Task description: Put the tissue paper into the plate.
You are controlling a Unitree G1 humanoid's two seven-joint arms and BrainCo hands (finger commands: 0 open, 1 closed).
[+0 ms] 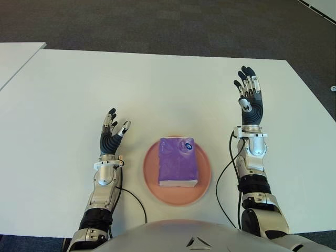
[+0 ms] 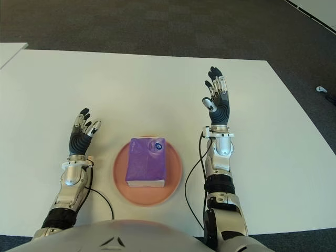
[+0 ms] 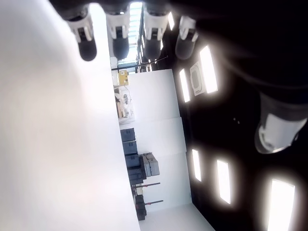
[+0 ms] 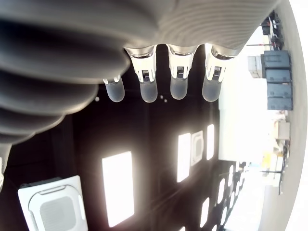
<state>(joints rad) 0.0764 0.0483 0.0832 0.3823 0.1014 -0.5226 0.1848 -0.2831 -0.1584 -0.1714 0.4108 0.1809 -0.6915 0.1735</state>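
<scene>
A purple pack of tissue paper [image 1: 179,161] lies flat inside the round pink plate [image 1: 151,177] near the table's front edge. My left hand [image 1: 111,133] shows to the left of the plate, palm inward, fingers [image 3: 88,42] spread and holding nothing. To the right of the plate, my right hand [image 1: 249,98] is raised higher and farther back, with its fingers [image 4: 148,86] straight and empty. Both wrist views look up at the ceiling lights, with no object in either palm.
The white table [image 1: 157,89] stretches wide behind the plate. A second white table's corner [image 1: 13,58] shows at the far left. Dark carpet [image 1: 173,26] lies beyond the far edge. Black cables [image 1: 223,178] run along both forearms.
</scene>
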